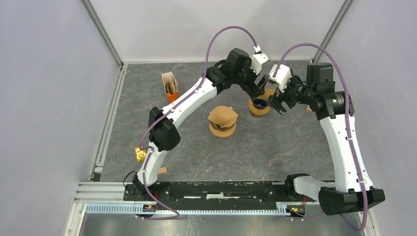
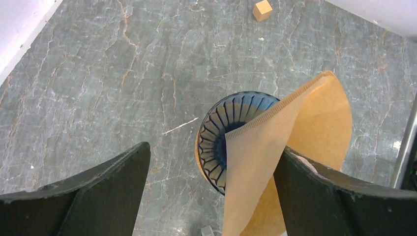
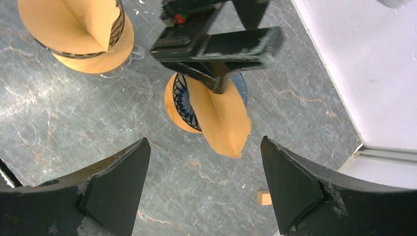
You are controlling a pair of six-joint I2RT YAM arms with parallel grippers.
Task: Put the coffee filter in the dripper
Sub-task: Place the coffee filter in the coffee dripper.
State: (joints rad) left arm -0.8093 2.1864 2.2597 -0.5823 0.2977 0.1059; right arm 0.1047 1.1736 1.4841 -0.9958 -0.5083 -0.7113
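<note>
The brown paper cone filter [image 2: 290, 142] is partly open and stands tilted in the dark blue ribbed dripper [image 2: 221, 128]. Its narrow end is down inside the dripper, and its wide end sticks out over the rim on one side, so it is not seated. The dripper sits on a round wooden base [image 3: 172, 105] on the grey marble-patterned worktop [image 1: 196, 152], right of the middle and towards the far edge.

The left gripper [image 2: 214, 150] hangs directly above the dripper with its fingers spread wide. The filter runs up against the inner face of one finger [image 2: 314, 196], but it is not pinched. The right gripper [image 3: 205, 141] is just beside the dripper, also with its fingers wide apart and nothing between them.

Near the middle of the worktop is a second dripper on a wooden base [image 1: 223, 120], with a brown filter resting in it. Towards the far-left corner stands an orange holder of paper filters [image 1: 170, 87]. A small wooden cube [image 3: 264, 197] lies on the worktop near the right edge.
</note>
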